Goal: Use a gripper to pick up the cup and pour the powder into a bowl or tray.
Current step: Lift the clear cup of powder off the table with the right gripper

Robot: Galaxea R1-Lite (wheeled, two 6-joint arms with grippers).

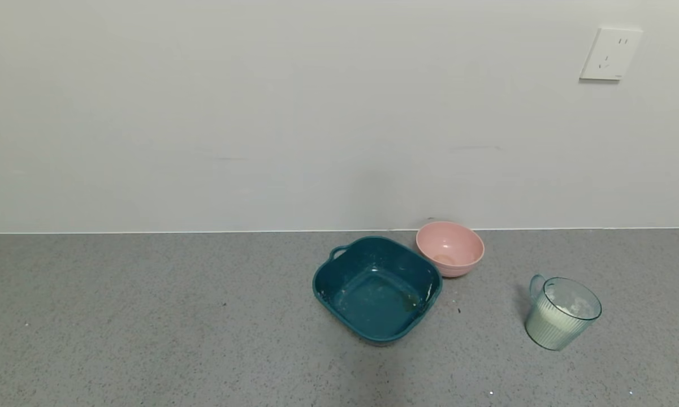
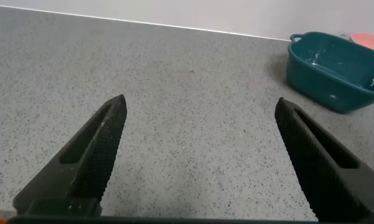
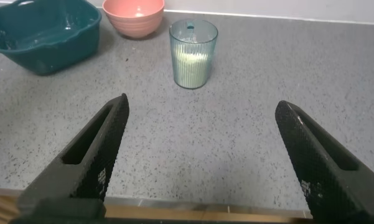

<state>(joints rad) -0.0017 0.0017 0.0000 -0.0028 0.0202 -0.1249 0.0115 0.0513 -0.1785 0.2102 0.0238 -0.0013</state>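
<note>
- Right wrist view shows you the small transparent blue-green ribbed plastic cup (image 3: pixel 193 53) upright on the grey speckled tabletop (image 3: pixel 249 124), well ahead of the right claw (image 3: pixel 199 162), whose fingers are spread wide and empty.
- Expect the cup to be light, thin-walled and slippery; squeeze its ribbed body gently, keeping it level so the white powder (image 3: pixel 191 64) stays in.
- The small pale pink bowl (image 3: pixel 134 15) sits near the cup, beside the dark teal tray (image 3: pixel 43 34).
- The left claw (image 2: pixel 199 155) hangs wide open over bare tabletop, far away.
</note>
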